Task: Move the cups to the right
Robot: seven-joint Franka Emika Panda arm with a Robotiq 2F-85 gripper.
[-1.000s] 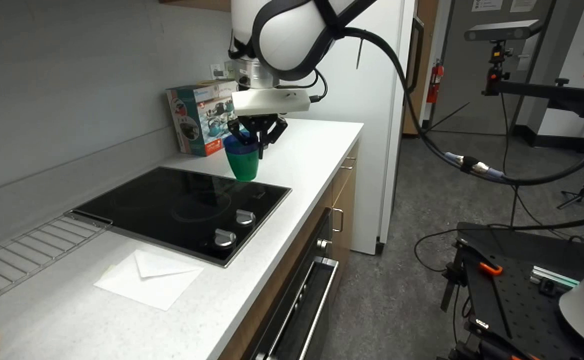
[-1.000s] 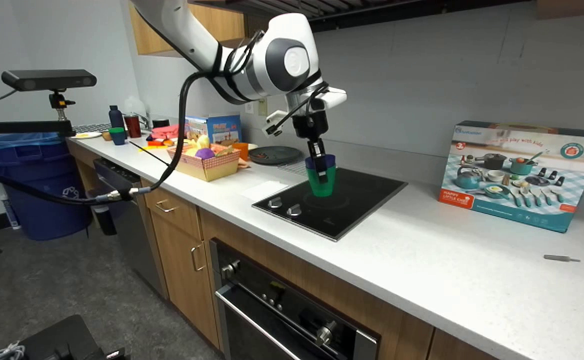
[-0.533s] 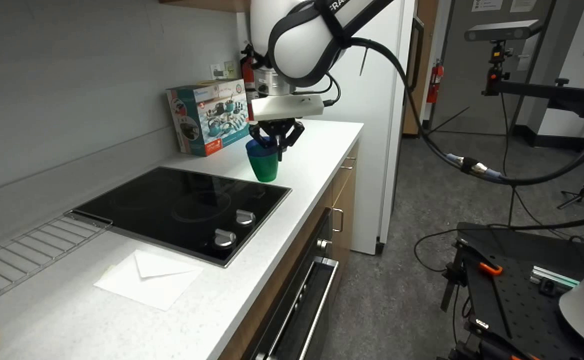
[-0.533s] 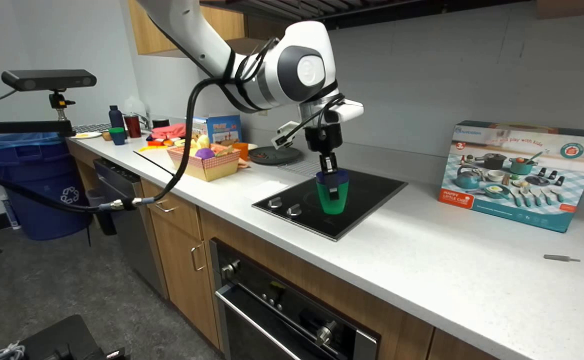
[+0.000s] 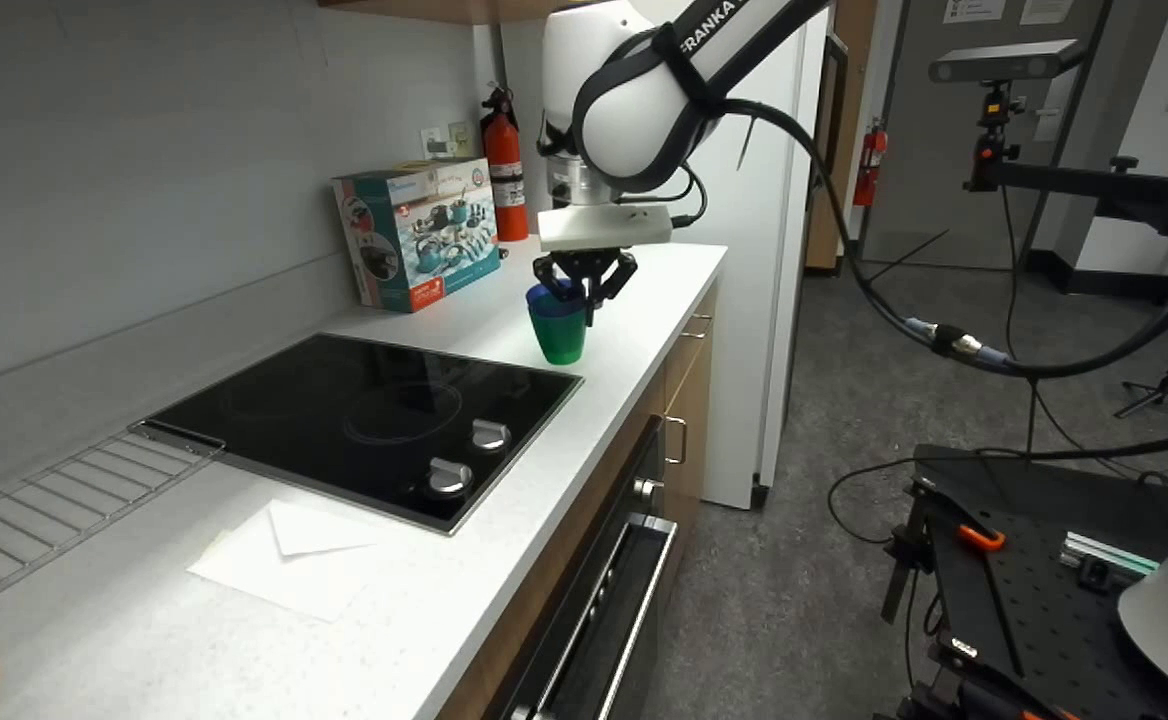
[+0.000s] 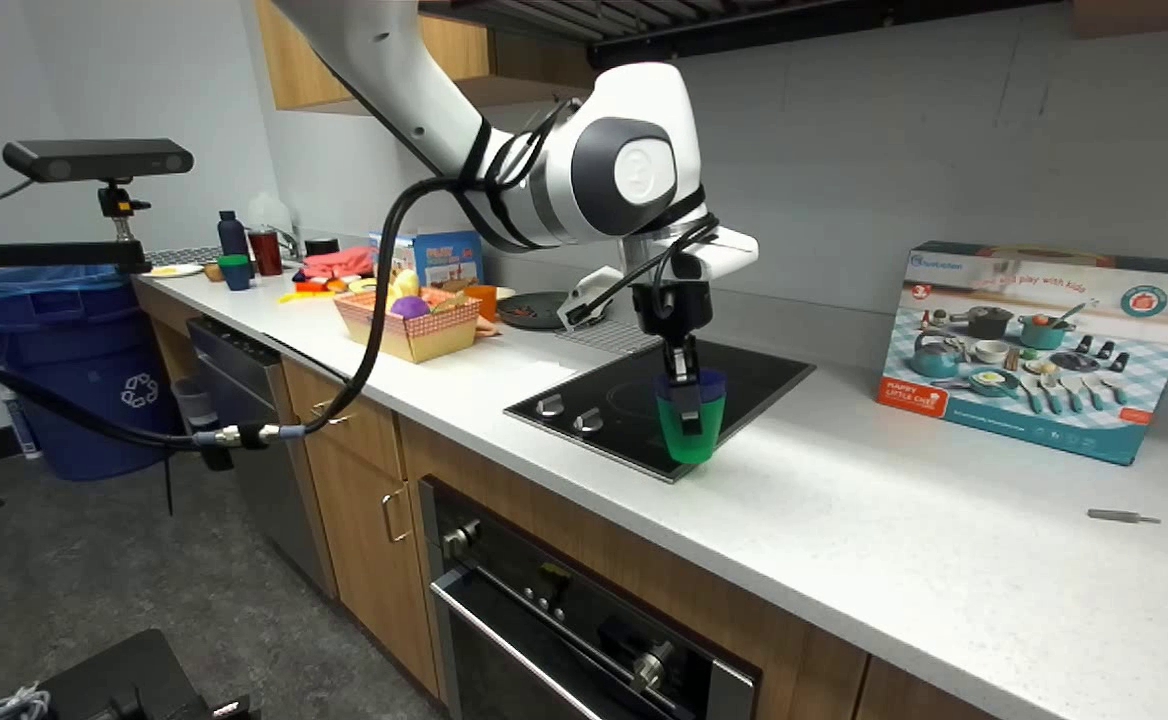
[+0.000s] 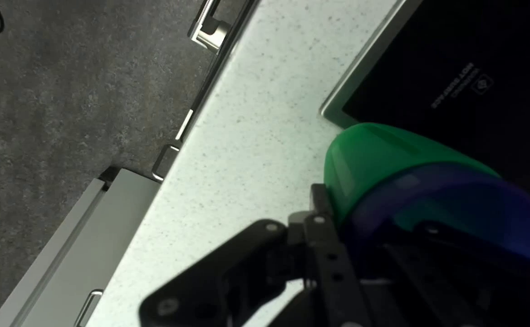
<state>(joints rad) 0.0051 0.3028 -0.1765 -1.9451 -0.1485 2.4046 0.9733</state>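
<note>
Since the earlier frames, I have brought the cups (image 5: 556, 330) to the right in both exterior views, and my gripper (image 5: 582, 300) and the arm (image 6: 584, 180) have travelled with them. Nearest in an exterior view, the oven (image 6: 564, 600) sits beneath the counter (image 6: 874, 500). Just beyond the counter's front edge, I have the cups by the near right corner of the cooktop (image 6: 759, 372), roughly upright, the blue one (image 7: 510, 204) nested in the green one (image 7: 374, 154). I can't tell whether their base touches the surface. My fingers (image 7: 320, 200) are drawn in narrow, pinching the cups' side: the wrist view shows one inside the blue one and one against the outside of the green one. Two knobs (image 6: 550, 405) are left of them. Farther back on the right, a toy cookware box (image 6: 1044, 350) stands near the wall (image 6: 794, 180). Farther off to the left I see a basket (image 6: 414, 340) of play food (image 6: 410, 307), then a red tumbler (image 6: 265, 253) and a dark bottle (image 6: 231, 237).
</note>
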